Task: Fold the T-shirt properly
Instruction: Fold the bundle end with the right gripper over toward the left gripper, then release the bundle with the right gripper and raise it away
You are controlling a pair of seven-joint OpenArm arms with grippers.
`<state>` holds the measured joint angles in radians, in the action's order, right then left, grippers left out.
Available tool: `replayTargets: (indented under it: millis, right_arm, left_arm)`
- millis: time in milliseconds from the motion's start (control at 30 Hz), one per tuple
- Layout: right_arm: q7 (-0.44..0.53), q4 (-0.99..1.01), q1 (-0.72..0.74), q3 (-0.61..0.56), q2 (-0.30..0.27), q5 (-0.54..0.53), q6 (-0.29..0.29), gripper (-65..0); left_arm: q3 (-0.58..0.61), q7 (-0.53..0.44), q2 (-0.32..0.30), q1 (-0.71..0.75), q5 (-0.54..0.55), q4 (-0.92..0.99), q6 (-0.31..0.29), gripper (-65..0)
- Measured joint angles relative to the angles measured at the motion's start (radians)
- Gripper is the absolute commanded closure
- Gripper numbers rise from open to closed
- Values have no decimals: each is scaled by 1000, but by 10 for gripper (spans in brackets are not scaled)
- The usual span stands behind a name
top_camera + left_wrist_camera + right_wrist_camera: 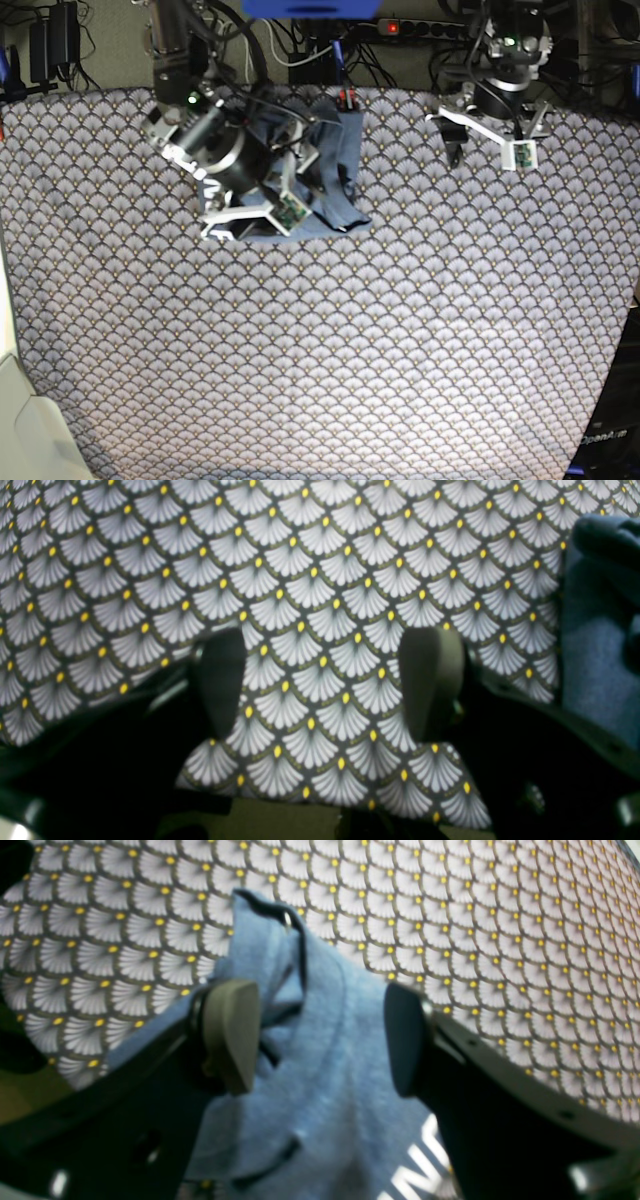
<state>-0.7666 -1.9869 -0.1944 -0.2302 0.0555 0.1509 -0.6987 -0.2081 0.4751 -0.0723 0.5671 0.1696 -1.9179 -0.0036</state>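
Nearest the base camera, the desk (320, 380) lies under a tablecloth (400, 330) printed with white scallop fans, each tipped by a small yellow dot, and this front stretch carries nothing else. At the lower right corner of that view, faint pale lettering on a dark edge seems to read "OpenArm", though it is too small to be sure.

Farther back on the view's left, the T-shirt (325, 175) sits as a crumpled slate-blue heap near the rear edge of the desk, bunched and creased, not flat. The right end effector (255, 215) hangs well above the front-left part of the heap. In the right wrist view its 2 fingers (231, 1035) stand well apart, with blue fabric (320, 1055) filling the gap between them; neither pad is pressed onto the cloth, so nothing is clamped. White block capitals show on the fabric at the bottom of that view, cut off by the frame, so no word can be read.

On the view's right, well apart from the shirt, the left end effector (485, 140) hovers above bare tablecloth. The left wrist view shows its 2 fingers (220, 680) spread wide, only the scallop pattern between them, and an edge of blue shirt (597, 645) at the far right.

Behind the desk's rear edge, cables and a power strip (425, 28) with a red light run along the back.
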Motion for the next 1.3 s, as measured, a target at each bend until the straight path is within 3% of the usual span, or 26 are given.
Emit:
replayTargets:
  millis: [167,467,900,1100,1300]
  right_arm:
    - [10,44,49,-110,0,-18,-3,-409]
    - [0,217,179,-110,8,-9,-3,-432]
    - [11,410,251,-109,8,-10,-3,-432]
    - [111,547,314,-104,43,-2,-3,-432]
    - [122,439,351,-104,60,-2,0,-433]
  left_arm:
    - [0,0,0,4,0,-1,0,-467]
    - [-33,0,0,39,3,-3,-8,-467]
    - [-66,0,0,45,0,-3,0,-467]
    - [-65,0,3,44,0,-3,0,-467]
    - [-67,0,-1,45,0,-3,0,-467]
